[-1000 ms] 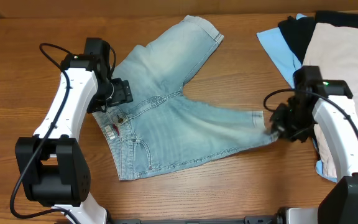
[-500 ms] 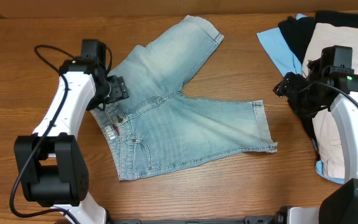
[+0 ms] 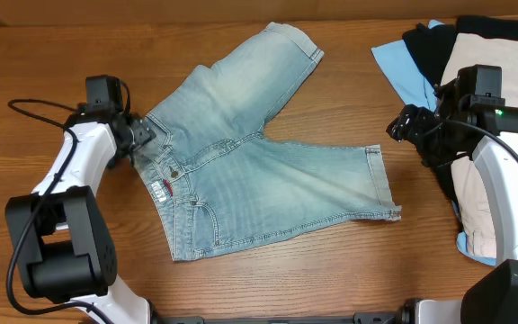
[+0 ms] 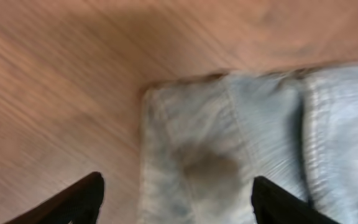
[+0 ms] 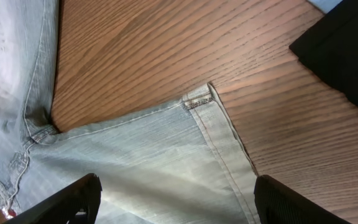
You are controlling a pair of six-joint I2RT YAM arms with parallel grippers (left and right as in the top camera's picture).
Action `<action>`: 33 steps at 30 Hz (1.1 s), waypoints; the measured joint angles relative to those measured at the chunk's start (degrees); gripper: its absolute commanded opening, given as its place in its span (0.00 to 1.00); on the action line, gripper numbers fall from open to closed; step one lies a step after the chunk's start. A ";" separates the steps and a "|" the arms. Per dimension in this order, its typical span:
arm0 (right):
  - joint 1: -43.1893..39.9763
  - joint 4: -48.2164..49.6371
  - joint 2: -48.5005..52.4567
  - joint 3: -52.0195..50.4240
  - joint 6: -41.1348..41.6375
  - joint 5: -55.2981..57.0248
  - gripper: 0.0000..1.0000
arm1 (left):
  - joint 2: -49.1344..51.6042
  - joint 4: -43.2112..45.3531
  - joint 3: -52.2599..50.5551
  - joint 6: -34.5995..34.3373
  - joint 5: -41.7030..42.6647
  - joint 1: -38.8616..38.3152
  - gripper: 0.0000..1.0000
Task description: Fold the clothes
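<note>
The light-blue denim shorts [image 3: 259, 171] lie flat on the wooden table, waistband to the left, one leg pointing up-right and the other to the right. My left gripper [image 3: 145, 136] hovers open at the waistband's upper corner. In the blurred left wrist view that corner [image 4: 222, 143] lies between the spread jaws [image 4: 176, 205], ungripped. My right gripper [image 3: 399, 126] is open above bare wood, just beyond the right leg's hem. In the right wrist view the hem corner [image 5: 199, 99] lies flat ahead of the open jaws [image 5: 179, 205].
A pile of other clothes sits at the far right: beige cloth [image 3: 502, 81] on top, a black garment [image 3: 428, 45] and a sky-blue one [image 3: 401, 70] under it. The black garment [image 5: 347, 43] edges the right wrist view. A cable [image 3: 39, 106] trails from the left arm.
My right gripper has let go of the right leg's hem, opened, and drawn back up toward the pile. My left gripper has slid left along the waistband to its corner.
</note>
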 measured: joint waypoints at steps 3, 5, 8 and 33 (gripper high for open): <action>0.00 -0.07 0.00 0.00 -0.04 0.00 0.82 | 0.00 2.29 0.00 -0.42 0.63 0.00 0.61; 0.00 -0.07 0.00 0.00 -0.02 0.00 0.82 | 0.00 2.86 0.00 -0.52 0.66 0.00 0.59; 0.00 -0.04 0.00 0.00 -0.04 0.02 0.82 | 0.00 3.04 0.00 -0.61 0.81 0.00 0.59; 0.33 5.86 0.00 0.00 -0.15 -1.38 0.77 | 8.76 -6.88 15.87 9.29 -6.80 1.64 0.04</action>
